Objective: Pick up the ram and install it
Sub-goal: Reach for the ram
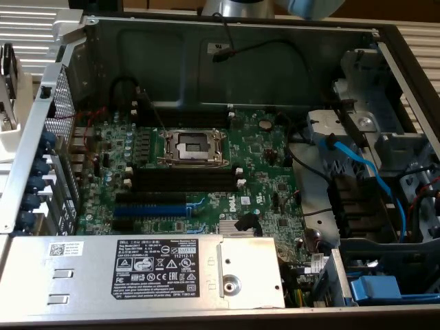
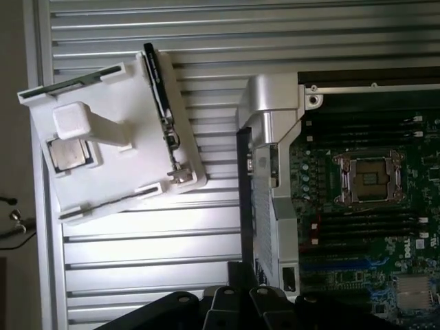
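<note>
The ram (image 2: 159,82) is a thin dark stick standing on edge in a white holder (image 2: 117,172) on the ribbed metal table, outside the computer case. The same holder carries a square processor chip (image 2: 69,155). My gripper (image 2: 237,306) shows as dark fingers hanging above the table beside the case wall, well apart from the holder, shut and holding nothing. On the green motherboard (image 1: 261,185) the long black slots (image 1: 185,180) lie in front of the processor socket (image 1: 192,146) with nothing in them. A part of my arm (image 1: 237,7) hangs over the case's far wall.
The case's metal side wall (image 2: 271,172) stands between the holder and the board. A blue slot (image 1: 150,207) lies beside the black ones. The power supply box (image 1: 137,271) fills the front. Blue cables (image 1: 357,172) and drive bays sit at the exterior view's right. The white holder (image 1: 8,130) peeks in at the left edge.
</note>
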